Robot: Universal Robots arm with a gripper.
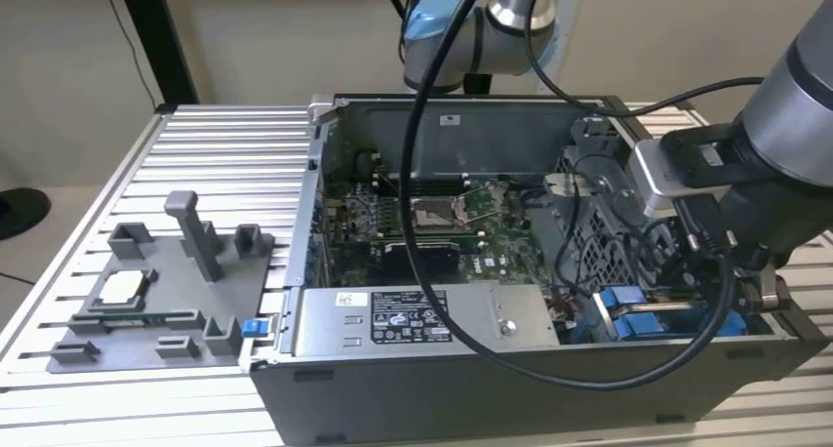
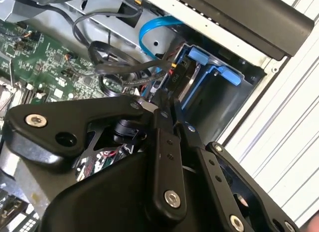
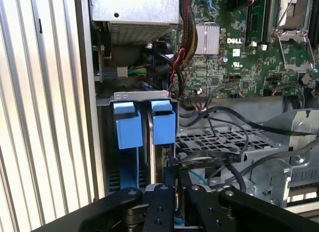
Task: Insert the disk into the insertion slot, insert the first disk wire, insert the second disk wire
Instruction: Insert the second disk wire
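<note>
I've got the gripper (image 2: 167, 105) down in the near right corner of the open computer case (image 1: 390, 388) in the exterior view, right over the drive cage (image 3: 219, 142). Fingers look pressed together on a black wire connector (image 2: 174, 77), pushing it toward the back of the disk (image 3: 160, 157). The disk sits already in the insertion slot (image 2: 227, 100); in the first wrist view I see 2 blue carrier tabs (image 3: 163, 121) side by side at the slot mouth. Can't tell whether any plug is seated.

Risks from here, my guess: loose black cables (image 2: 107, 67) and a blue flat cable (image 2: 149, 30) crowd the same corner, so the fingers could snag 1 and drag it. If the connector is tilted against the port, a push could bend it or slip it out of the pinch. Power supply lies just left of the cage, so a sideways slip could hit it
</note>
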